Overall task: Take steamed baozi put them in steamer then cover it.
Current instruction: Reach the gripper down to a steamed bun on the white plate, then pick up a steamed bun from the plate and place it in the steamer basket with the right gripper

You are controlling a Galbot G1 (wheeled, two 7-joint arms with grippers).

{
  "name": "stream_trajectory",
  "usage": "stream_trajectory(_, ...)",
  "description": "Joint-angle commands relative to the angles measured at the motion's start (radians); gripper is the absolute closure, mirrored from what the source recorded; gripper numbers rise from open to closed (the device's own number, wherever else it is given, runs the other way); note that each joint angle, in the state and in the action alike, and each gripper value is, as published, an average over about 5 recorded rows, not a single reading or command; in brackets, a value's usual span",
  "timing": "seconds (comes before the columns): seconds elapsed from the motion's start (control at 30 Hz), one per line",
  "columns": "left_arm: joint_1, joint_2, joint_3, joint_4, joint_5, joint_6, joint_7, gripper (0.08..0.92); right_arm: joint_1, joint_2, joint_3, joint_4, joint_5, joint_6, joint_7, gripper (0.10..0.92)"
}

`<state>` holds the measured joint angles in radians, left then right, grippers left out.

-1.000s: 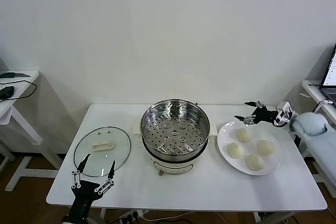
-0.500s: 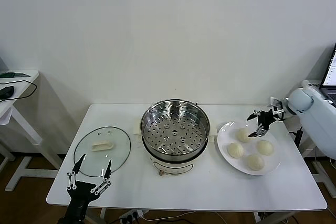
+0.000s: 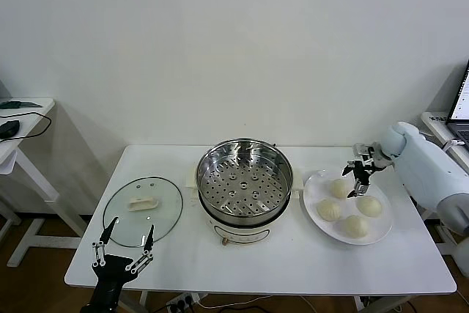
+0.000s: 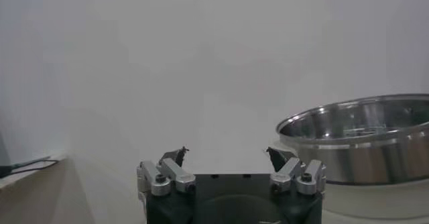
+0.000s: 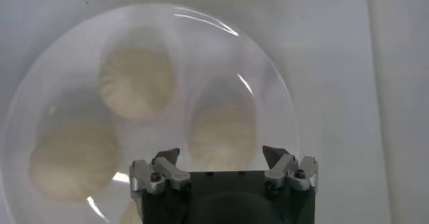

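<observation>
Right fingers (image 5: 166,157): spread above the plate (image 3: 315,181), nothing between them.
Right gripper (image 3: 358,178): over the steamed baozi (image 3: 329,210), right of frame.
Right wrist view: pleated bun (image 5: 221,135) directly beneath.
Left gripper (image 3: 122,248): spread, lower left, near the cover (image 3: 142,210).
Steamer (image 3: 245,181): centre; left wrist view shows its rim (image 4: 355,135).

Four cream-white baozi (image 3: 355,226) are seen on a plain white plate (image 3: 313,194) at the right. The steamer (image 3: 244,181) is shiny silver steel, its floor patterned with round holes, on a white base. The cover (image 3: 142,211) at the left is clear glass, metal-rimmed, with a white handle. The table (image 3: 293,262) is white.
</observation>
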<state>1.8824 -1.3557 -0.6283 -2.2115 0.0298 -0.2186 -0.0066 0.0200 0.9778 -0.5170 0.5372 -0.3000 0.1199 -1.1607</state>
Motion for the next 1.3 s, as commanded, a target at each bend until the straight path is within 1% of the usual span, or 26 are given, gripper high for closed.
stream_trajectory(0.03, 0.0, 0.0, 0.0, 0.004, 0.001, -0.001, -0.001, 0.177, 0.013, 0.046, -0.01, -0.057, -0.049, 0.013, 0.021, 0.203)
stream_trajectory(0.37, 0.001, -0.003, -0.007, 0.009, 0.002, -0.004, -0.004, 0.177, 0.002, 0.064, -0.006, -0.076, -0.06, 0.016, 0.055, 0.209)
stream_trajectory(0.77, 0.002, -0.004, -0.013, 0.011, 0.002, -0.006, -0.008, 0.177, 0.0, 0.059, -0.016, -0.045, -0.046, 0.026, 0.052, 0.315)
stream_trajectory(0.93, 0.002, -0.003, -0.011, 0.006, 0.001, -0.003, -0.01, 0.177, 0.026, 0.004, -0.057, 0.061, -0.001, 0.037, 0.029, 0.342)
stream_trajectory(1.0, 0.003, -0.003, -0.01, 0.003, 0.001, -0.002, -0.011, 0.177, 0.054, -0.026, -0.079, 0.116, 0.023, 0.068, 0.013, 0.343)
stream_trajectory(1.2, 0.002, 0.002, -0.01, -0.001, 0.001, -0.002, -0.012, 0.177, 0.231, -0.088, -0.2, 0.292, 0.088, 0.273, -0.031, 0.338)
stream_trajectory(1.3, 0.0, 0.003, -0.009, -0.001, 0.0, -0.002, -0.014, 0.177, 0.335, -0.095, -0.296, 0.409, 0.086, 0.397, -0.027, 0.337)
